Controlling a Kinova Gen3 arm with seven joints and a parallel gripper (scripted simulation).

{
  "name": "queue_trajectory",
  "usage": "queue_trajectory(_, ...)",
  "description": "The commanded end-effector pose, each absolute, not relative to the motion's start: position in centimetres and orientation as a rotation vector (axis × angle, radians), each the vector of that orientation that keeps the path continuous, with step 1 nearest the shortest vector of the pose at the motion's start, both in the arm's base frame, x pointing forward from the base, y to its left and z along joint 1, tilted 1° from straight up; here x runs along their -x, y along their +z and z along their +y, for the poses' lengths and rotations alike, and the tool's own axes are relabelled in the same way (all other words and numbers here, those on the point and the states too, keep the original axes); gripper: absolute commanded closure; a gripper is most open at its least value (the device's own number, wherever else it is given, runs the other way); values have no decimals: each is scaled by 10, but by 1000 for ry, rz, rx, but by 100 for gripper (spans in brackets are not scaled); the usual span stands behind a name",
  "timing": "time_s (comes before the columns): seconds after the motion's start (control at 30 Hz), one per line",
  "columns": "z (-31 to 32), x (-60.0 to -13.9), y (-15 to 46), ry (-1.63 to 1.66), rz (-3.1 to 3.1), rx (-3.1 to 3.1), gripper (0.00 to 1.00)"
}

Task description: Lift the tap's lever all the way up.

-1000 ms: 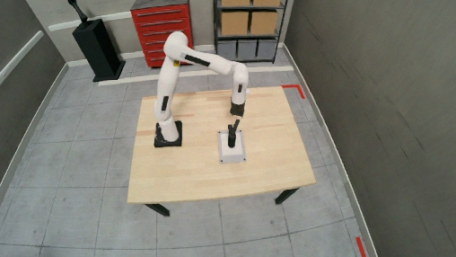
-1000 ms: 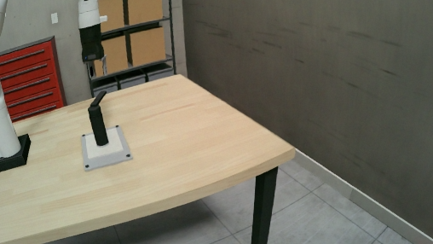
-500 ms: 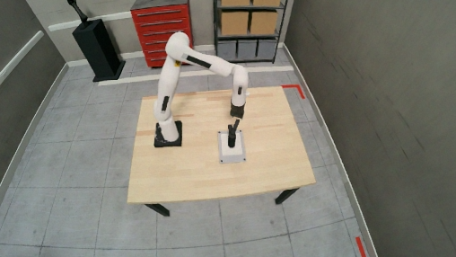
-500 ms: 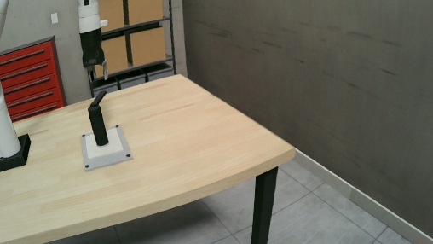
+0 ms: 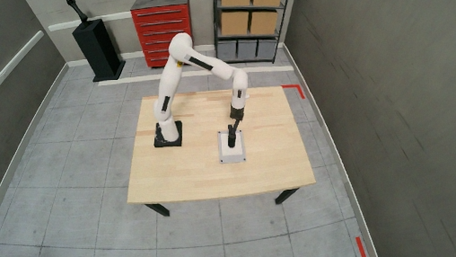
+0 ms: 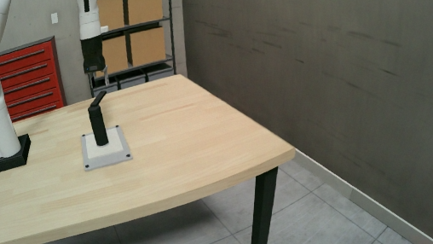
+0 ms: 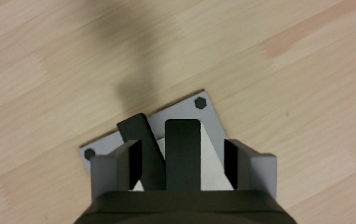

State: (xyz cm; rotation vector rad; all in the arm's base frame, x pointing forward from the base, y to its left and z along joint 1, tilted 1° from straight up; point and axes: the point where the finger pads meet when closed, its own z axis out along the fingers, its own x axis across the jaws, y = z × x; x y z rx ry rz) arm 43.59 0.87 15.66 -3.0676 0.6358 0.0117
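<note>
The tap stands as a dark post on a grey base plate on the wooden table, at about 3 o'clock from the arm's base in the top view and well in from every table edge. Its lever tilts off the top of the post toward 1 o'clock in the exterior view, raised partway but not upright, so the task looks unfinished. The gripper hangs above the lever and apart from it, pointing down, with visible air between fingertips and lever tip. In the wrist view the fingers are spread to their widest with nothing between them; the slanted post and the lever both show in the gap, the post nearer the finger at 9 o'clock. This reads as the approach step: jaws open, lined up over the tap, contact not yet made. The next move probably calls for a descent until the fingers straddle the lever or a fingertip gets beneath its free end, then an upward sweep following the lever's arc. The lever sits centred in the gap, so no sideways correction seems needed before closing.
</note>
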Motion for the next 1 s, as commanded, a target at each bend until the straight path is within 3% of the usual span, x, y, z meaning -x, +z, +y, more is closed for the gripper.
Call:
queue_trajectory(0.0, 9, -436, 153, 9, 636, 3067, 0)
queue_trajectory(0.97, 9, -436, 141, 9, 636, 3067, 0)
